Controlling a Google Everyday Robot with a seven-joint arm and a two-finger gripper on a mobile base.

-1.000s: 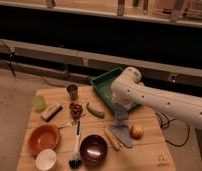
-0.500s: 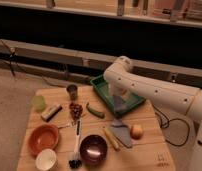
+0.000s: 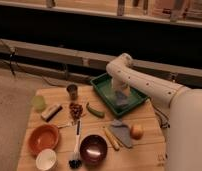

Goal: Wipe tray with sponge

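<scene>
**Over the green tray, end effector clear of the clutter**

Nearest to us, along the front edge of the wooden table [image 3: 144, 150], we see a small white cup [image 3: 46, 159], a round orange bowl [image 3: 43, 138] and a dark, glossy bowl [image 3: 93, 148]. A dish brush [image 3: 75, 146] with a pale handle and dark bristles lies between the two bowls, its handle pointing away from us.

To the right of the dark bowl we find a thin yellowish stick-like item [image 3: 112, 138], a grey wedge-shaped piece [image 3: 122, 133] and a small round orange fruit [image 3: 137, 131] just beside it.

Further back, we see a long green vegetable [image 3: 95, 110], a dark speckled lump [image 3: 75, 109], a flat block-shaped item [image 3: 51, 112] lying askew, a pale green cup [image 3: 38, 102] and a small grey metal cup [image 3: 72, 91]. None of them touches the tray.

At the far right of the table sits the green tray [image 3: 101, 88], rectangular with raised walls, turned at an angle to the table edges. The white arm [image 3: 144, 85] reaches in from the right, bends at a rounded elbow and drops the end effector [image 3: 120, 97] into the tray. A pale bluish shape beneath it may be the sponge [image 3: 122, 101]; we cannot tell whether the end effector is gripping it, nor how its fingers stand.

We can read no labels or writing anywhere.
</scene>
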